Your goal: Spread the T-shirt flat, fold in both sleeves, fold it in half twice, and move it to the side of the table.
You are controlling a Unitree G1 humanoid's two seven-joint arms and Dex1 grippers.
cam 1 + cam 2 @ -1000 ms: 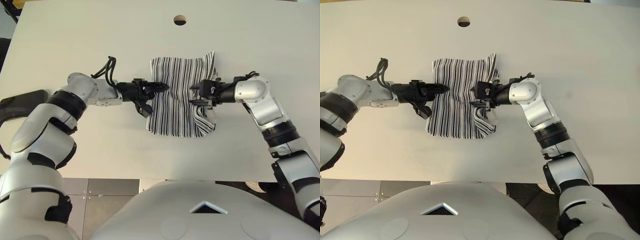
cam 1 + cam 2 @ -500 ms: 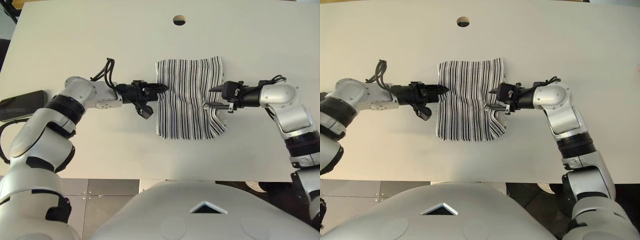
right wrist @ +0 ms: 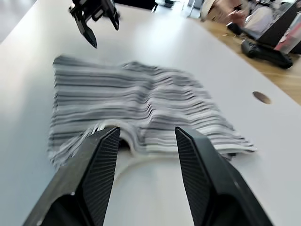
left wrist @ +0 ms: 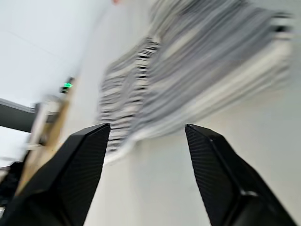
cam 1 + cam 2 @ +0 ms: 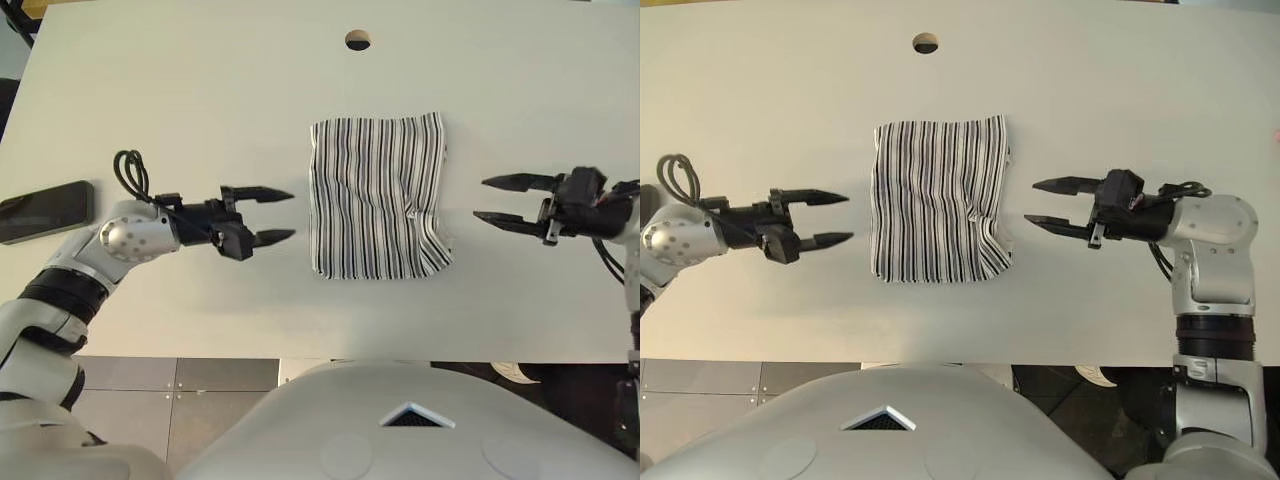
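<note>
Both arms backed off T-shirt (image 5: 375, 195) | L gripper (image 5: 290, 214) & R gripper (image 5: 480, 198) spread, empty, flanking it | folded, centre of table (image 5: 200, 80) | risk: drag to side edge catches loose hem, unfolds layers

The pale counter (image 5: 180, 90) carries a black-and-white striped T-shirt (image 5: 375, 195), folded into a rough rectangle and lying flat near the middle, its right edge slightly rumpled. A round hole (image 5: 357, 40) is cut in the counter near its far edge, beyond the shirt. A dark flat slab (image 5: 45, 211) lies at the left edge, well apart from the shirt.
</note>
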